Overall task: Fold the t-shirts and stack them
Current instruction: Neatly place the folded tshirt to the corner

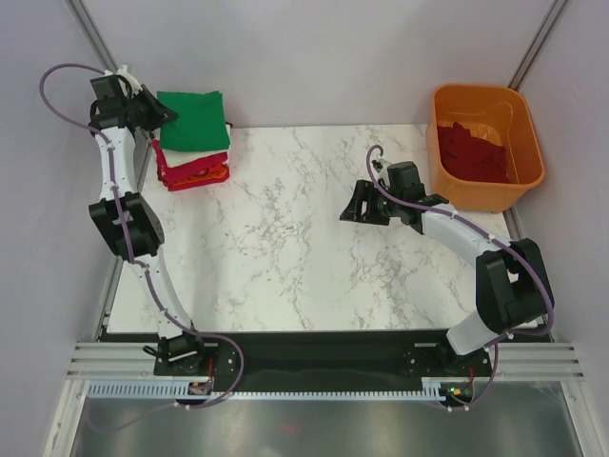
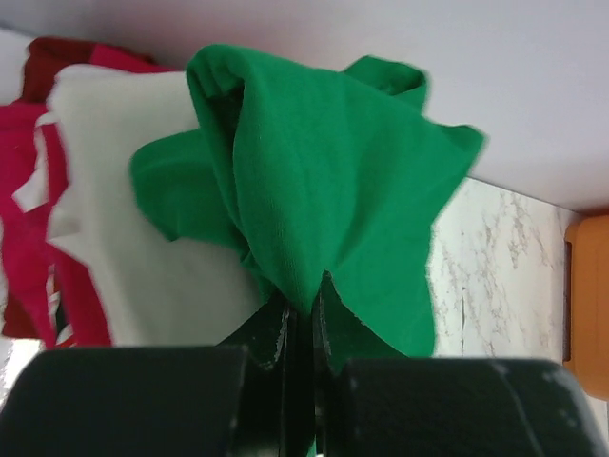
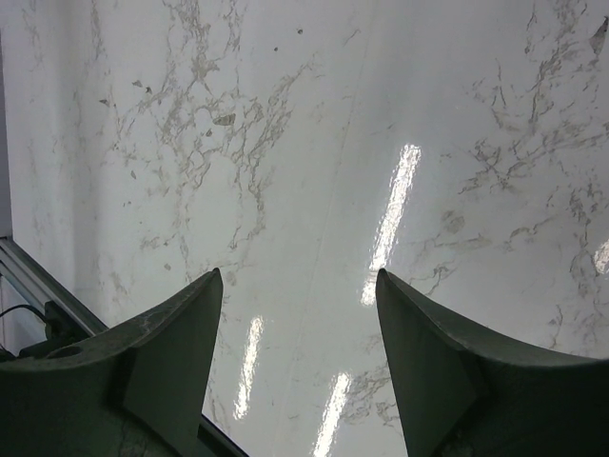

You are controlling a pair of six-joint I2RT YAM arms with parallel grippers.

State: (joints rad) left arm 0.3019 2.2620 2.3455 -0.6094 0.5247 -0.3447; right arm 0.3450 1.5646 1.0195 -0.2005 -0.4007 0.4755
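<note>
Left gripper [image 2: 299,319]: jaws pinched together on bunched edge of green t-shirt [image 2: 324,171]; cloth fans up and outward from fingertips. Green t-shirt tops stack at far left table corner. Cream-white t-shirt [image 2: 124,228] directly beneath, red t-shirt [image 2: 24,248] lower, orange t-shirt [image 1: 217,174] showing at stack's near edge in top view.

Right gripper [image 3: 297,276]: jaws spread wide, nothing between them, positioned over bare marble table [image 1: 276,257], right of centre.

Orange tub [image 1: 476,91] at far right corner; dark red cloth [image 1: 471,152] inside.
</note>
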